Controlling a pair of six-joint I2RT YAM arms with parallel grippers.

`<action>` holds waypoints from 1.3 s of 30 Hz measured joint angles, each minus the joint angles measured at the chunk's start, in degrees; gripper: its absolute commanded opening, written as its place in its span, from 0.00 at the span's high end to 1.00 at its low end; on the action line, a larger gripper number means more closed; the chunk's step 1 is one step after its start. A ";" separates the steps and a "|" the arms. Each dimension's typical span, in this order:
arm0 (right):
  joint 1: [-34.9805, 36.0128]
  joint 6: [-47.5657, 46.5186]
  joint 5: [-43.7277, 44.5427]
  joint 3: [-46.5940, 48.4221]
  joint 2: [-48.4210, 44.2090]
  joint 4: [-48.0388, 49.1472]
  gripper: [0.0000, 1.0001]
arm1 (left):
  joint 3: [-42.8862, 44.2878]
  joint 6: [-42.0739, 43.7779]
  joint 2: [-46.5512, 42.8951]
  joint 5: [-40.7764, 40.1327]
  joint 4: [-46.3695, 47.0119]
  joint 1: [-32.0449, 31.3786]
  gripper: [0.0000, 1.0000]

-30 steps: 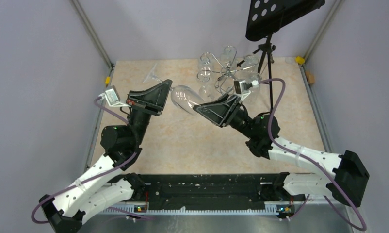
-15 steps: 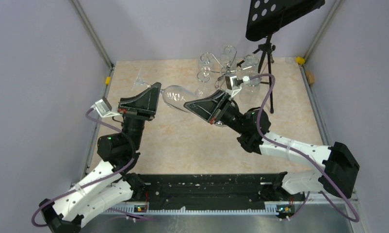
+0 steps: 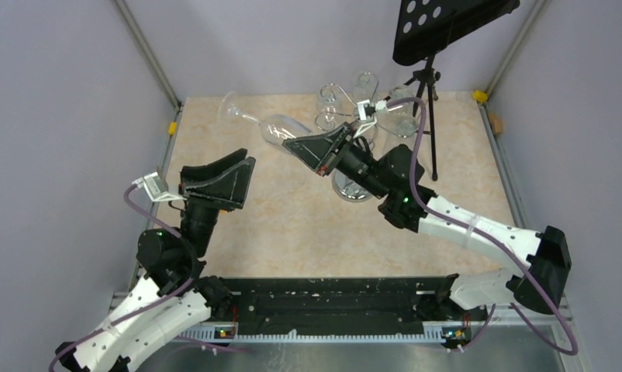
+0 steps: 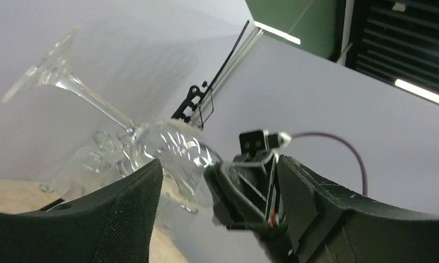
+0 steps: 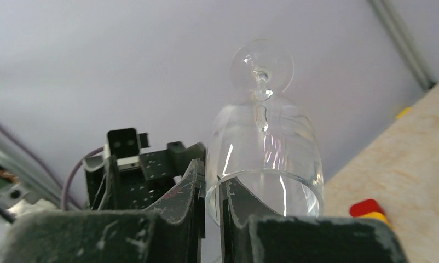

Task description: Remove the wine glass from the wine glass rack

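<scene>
The clear wine glass is off the rack and hangs tilted in the air, foot toward the far left. My right gripper is shut on its rim, one finger inside the bowl and one outside; in the right wrist view the gripper pinches the wall of the glass. My left gripper stands open below and left of the glass, touching nothing. In the left wrist view the left gripper frames the glass at a distance. The silver wine glass rack stands behind the right arm.
Several more glasses hang on the rack, whose round chrome base shows under the right arm. A black tripod music stand rises at the back right. Yellow clips mark the table's side edges. Grey walls close in on three sides.
My left gripper has opened, let go of the glass and drawn back toward the near left. The right gripper closed on the rim and carried the glass away, toward the back.
</scene>
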 measured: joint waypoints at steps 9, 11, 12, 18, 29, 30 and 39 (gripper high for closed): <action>0.00 -13.46 5.70 19.45 2.62 -28.92 1.00 | 0.76 5.27 -10.51 9.97 -20.39 0.00 0.23; 0.04 -16.24 6.78 24.83 5.09 -35.28 1.00 | 2.34 7.06 -11.58 9.35 -25.88 -0.02 0.24; 0.13 -17.59 7.34 27.39 6.71 -38.38 1.00 | 3.26 7.76 -11.87 8.55 -28.28 -0.02 0.24; 3.13 -25.31 12.55 45.77 19.96 -59.87 1.00 | 8.94 14.60 -12.07 7.39 -38.86 -0.02 0.27; 8.33 -34.23 17.73 72.61 44.52 -93.64 1.00 | 12.41 22.51 -11.69 1.73 -48.54 0.00 0.28; 8.59 -34.62 17.79 72.48 45.22 -95.69 1.00 | 12.50 22.91 -11.69 1.66 -49.27 0.00 0.28; 8.92 -35.17 20.65 71.73 47.34 -104.02 1.00 | 13.22 23.04 -11.32 -16.11 -55.28 -0.02 0.29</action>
